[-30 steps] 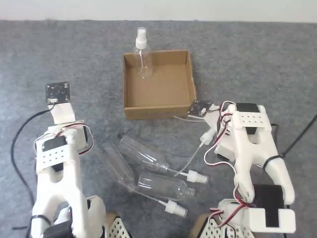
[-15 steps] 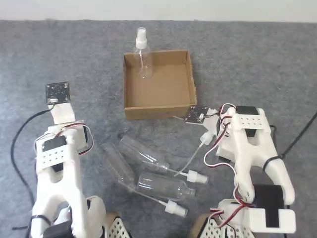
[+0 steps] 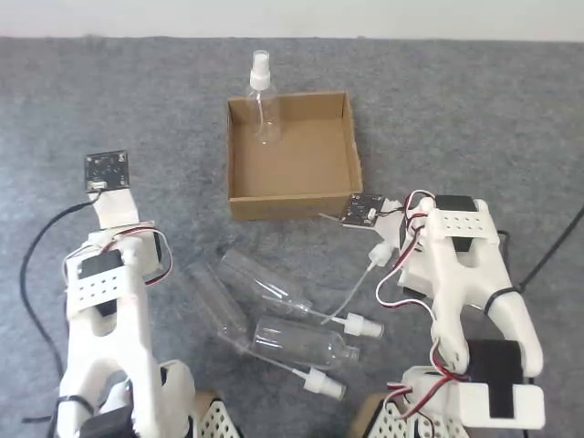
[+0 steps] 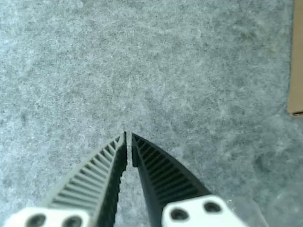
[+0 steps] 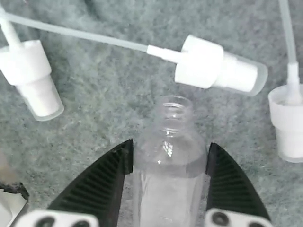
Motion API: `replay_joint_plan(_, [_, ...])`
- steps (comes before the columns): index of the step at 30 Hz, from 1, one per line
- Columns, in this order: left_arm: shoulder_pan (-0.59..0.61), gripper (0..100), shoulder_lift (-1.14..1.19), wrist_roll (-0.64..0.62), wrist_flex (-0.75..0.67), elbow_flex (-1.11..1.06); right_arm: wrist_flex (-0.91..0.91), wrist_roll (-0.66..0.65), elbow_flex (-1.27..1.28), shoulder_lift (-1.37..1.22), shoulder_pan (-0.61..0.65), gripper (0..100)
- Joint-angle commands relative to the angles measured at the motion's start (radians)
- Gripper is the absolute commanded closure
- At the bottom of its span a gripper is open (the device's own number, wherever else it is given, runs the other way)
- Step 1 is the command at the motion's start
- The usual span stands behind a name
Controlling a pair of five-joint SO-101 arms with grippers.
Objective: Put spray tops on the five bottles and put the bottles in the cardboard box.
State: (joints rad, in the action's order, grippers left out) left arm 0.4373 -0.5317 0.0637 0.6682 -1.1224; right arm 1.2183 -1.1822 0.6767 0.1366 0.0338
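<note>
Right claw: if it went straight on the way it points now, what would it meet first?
The uncapped bottle sits inside the right claw. Past it, the first thing in line is probably the carpet under it, though depth is unclear.

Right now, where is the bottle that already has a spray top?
In the high view, the capped bottle is inside the cardboard box, against its far wall toward the left corner, its white top reaching past the rim.

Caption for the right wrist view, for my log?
Right claw gripping a capless bottle amid three loose spray tops.
</note>
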Motion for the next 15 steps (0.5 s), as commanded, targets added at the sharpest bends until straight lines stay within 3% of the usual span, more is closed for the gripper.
replay_joint_plan(1, [0.005,98,-0.04,0.009,-0.023,0.008,-0.004,0.049,-0.006,0.007,-0.016,80.9])
replay_joint_plan(15, [0.005,98,-0.04,0.009,-0.023,0.008,0.027,0.153,-0.014,0.019,-0.013,89.4])
